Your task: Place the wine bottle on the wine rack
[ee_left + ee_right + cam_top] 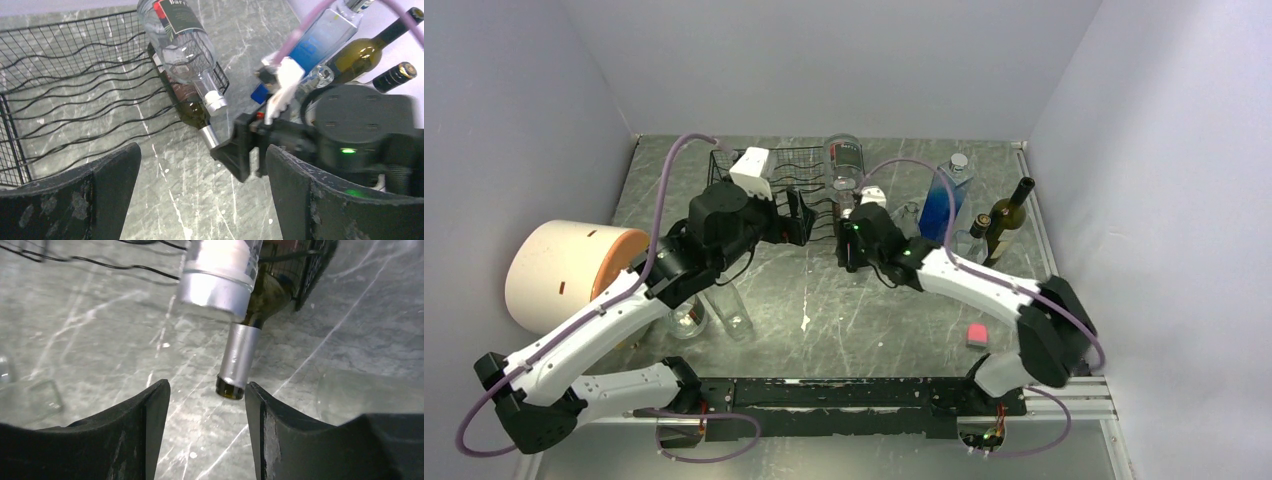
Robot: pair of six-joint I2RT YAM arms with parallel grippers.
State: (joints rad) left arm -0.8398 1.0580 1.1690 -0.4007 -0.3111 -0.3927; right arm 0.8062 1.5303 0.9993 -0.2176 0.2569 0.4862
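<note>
The black wire wine rack [789,180] stands at the back of the table. A dark wine bottle [196,113] with a silver foil neck [240,356] lies in the rack's lower tier at its right end, neck poking out toward me. A clear bottle [180,45] lies on the tier above it. My right gripper [206,387] is open just in front of the dark bottle's mouth, which shows between the fingertips, nearer the right one. My left gripper [202,155] is open and empty, hovering in front of the rack, left of the right gripper [850,240].
A blue bottle [944,200], an olive-green wine bottle [1004,222] and a clear bottle with a dark neck [972,240] stand at the back right. A white and orange cylinder [569,270] lies at the left. Clear glasses [729,312] sit near the left arm. A pink block [977,335] lies front right.
</note>
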